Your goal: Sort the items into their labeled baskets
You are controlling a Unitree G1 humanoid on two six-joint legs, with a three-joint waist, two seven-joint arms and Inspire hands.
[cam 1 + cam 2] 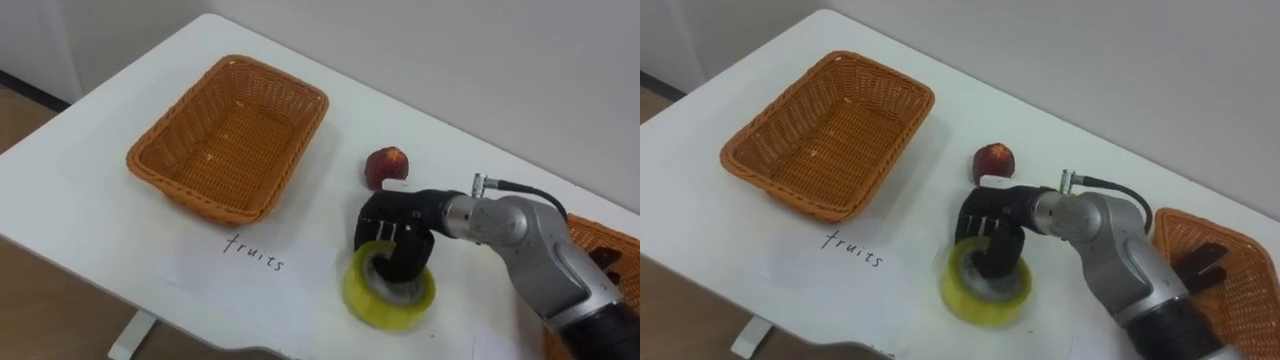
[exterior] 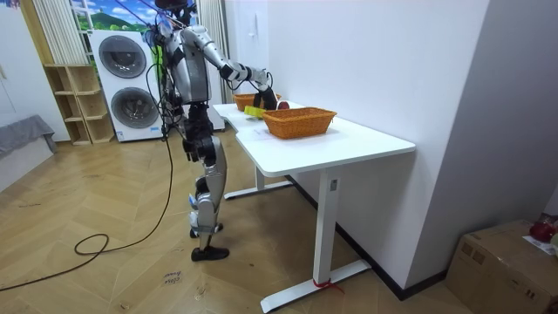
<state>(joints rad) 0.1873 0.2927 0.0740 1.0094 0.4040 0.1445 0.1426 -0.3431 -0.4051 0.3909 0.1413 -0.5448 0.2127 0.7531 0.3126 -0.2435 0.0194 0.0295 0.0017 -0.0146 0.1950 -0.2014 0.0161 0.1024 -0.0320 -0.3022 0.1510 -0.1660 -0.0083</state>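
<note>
While right robot hand (image 1: 392,230) seemingly grips tape roll (image 1: 385,317), peach (image 1: 386,166) nearby

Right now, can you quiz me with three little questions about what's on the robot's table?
1. True or false: the round red fruit lies inside the empty orange wicker basket.
2. What are the right hand fingers curled into? A) the yellow roll of tape B) a green cup C) a blue box
3. Fill in: the red fruit rests on the white ____.
Key: 1 false; 2 A; 3 table.
</note>
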